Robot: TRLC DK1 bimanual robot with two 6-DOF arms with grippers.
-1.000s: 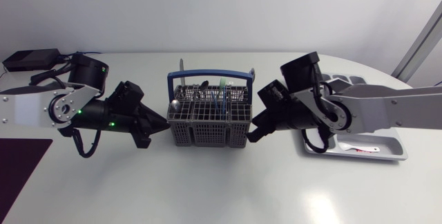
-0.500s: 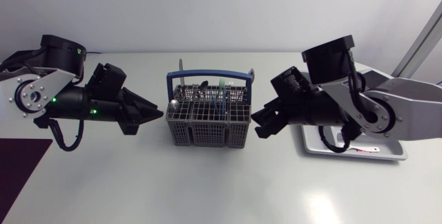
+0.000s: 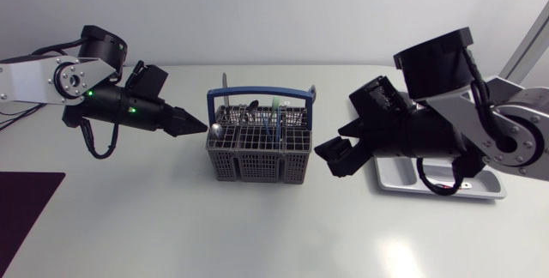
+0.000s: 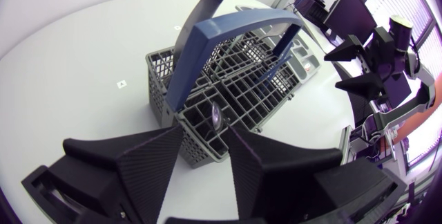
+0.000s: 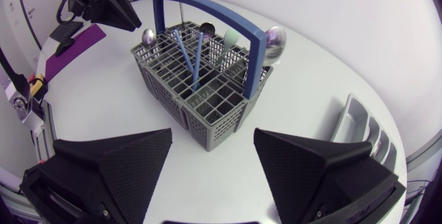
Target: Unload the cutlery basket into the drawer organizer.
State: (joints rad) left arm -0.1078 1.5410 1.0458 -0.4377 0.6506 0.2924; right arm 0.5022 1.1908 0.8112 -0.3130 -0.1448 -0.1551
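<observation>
The grey cutlery basket (image 3: 257, 151) with a blue handle (image 3: 260, 94) stands mid-table, holding spoons, blue-handled pieces (image 3: 271, 129) and a green-handled piece (image 3: 276, 106). My left gripper (image 3: 194, 125) hovers just left of the basket's rim, pointing at it; in the left wrist view (image 4: 207, 165) its fingers (image 4: 141, 169) stand apart with the basket (image 4: 228, 92) ahead. My right gripper (image 3: 336, 154) hangs open to the basket's right, apart from it; the right wrist view (image 5: 210, 162) shows the basket (image 5: 207, 86) ahead of its wide-spread fingers (image 5: 304, 162). The grey drawer organizer (image 3: 442, 185) lies at the right, partly under my right arm.
A dark purple mat (image 3: 26, 201) lies at the front left corner of the table. In the right wrist view the organizer's compartments (image 5: 366, 134) show beside the right finger, and my left gripper (image 5: 114, 10) shows beyond the basket.
Both grippers were against the basket's sides a second ago and have since lifted and drawn back from it. The right gripper has opened wide; the left has opened further.
</observation>
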